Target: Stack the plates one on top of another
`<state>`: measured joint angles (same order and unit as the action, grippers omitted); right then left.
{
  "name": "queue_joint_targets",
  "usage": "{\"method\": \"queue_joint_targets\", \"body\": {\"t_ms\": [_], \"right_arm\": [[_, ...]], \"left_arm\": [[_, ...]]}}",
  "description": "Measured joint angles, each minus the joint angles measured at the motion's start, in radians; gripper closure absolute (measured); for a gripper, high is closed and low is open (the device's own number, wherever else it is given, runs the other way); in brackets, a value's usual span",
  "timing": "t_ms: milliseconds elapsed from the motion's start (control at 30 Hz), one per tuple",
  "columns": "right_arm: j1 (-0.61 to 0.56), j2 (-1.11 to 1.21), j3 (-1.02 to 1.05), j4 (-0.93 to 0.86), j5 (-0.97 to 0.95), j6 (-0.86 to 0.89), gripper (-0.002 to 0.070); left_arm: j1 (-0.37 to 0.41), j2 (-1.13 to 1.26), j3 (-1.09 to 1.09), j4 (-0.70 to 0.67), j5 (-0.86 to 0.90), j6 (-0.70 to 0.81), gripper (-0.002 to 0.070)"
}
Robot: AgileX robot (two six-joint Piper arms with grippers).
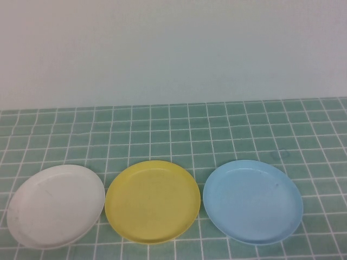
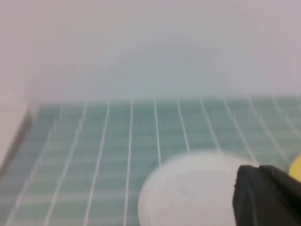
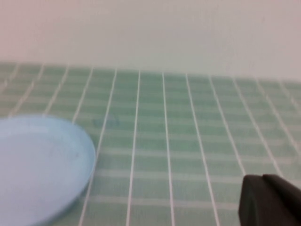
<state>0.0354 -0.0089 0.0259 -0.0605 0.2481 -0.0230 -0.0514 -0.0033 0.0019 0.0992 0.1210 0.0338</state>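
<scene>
Three round plates lie side by side in a row near the front of the table, none on another: a white plate (image 1: 55, 206) on the left, a yellow plate (image 1: 152, 201) in the middle, and a light blue plate (image 1: 252, 201) on the right. Neither gripper shows in the high view. In the left wrist view my left gripper (image 2: 257, 169) is shut and empty, just short of the white plate (image 2: 188, 193), with a sliver of the yellow plate (image 2: 296, 167) beside it. In the right wrist view my right gripper (image 3: 262, 178) is shut and empty, off to the side of the blue plate (image 3: 37, 165).
The table is covered with a green cloth with a white grid (image 1: 179, 135). A plain pale wall (image 1: 173, 49) stands behind it. The cloth's left edge shows in the left wrist view (image 2: 19, 136).
</scene>
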Motion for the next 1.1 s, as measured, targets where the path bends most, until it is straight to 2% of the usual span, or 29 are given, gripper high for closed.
{"method": "queue_joint_targets", "body": {"t_ms": [100,233,833,933,1100], "right_arm": [[0.000,0.000,0.000,0.000,-0.087,0.000,0.0678],[0.000,0.000,0.000,0.000,-0.155,0.000,0.0678],[0.000,0.000,0.000,-0.012,-0.178,-0.061,0.0678],[0.000,0.000,0.000,-0.008,-0.211,-0.061,0.0678],[0.000,0.000,0.000,0.019,-0.303,-0.053,0.0678]], "left_arm": [[0.000,0.000,0.000,0.000,-0.068,0.000,0.0675],[0.000,0.000,0.000,0.004,-0.072,0.000,0.0675],[0.000,0.000,0.000,-0.010,-0.121,-0.017,0.0675],[0.000,0.002,0.000,-0.026,-0.182,-0.049,0.0676],[0.000,0.002,0.000,-0.111,-0.434,-0.052,0.0675]]}}
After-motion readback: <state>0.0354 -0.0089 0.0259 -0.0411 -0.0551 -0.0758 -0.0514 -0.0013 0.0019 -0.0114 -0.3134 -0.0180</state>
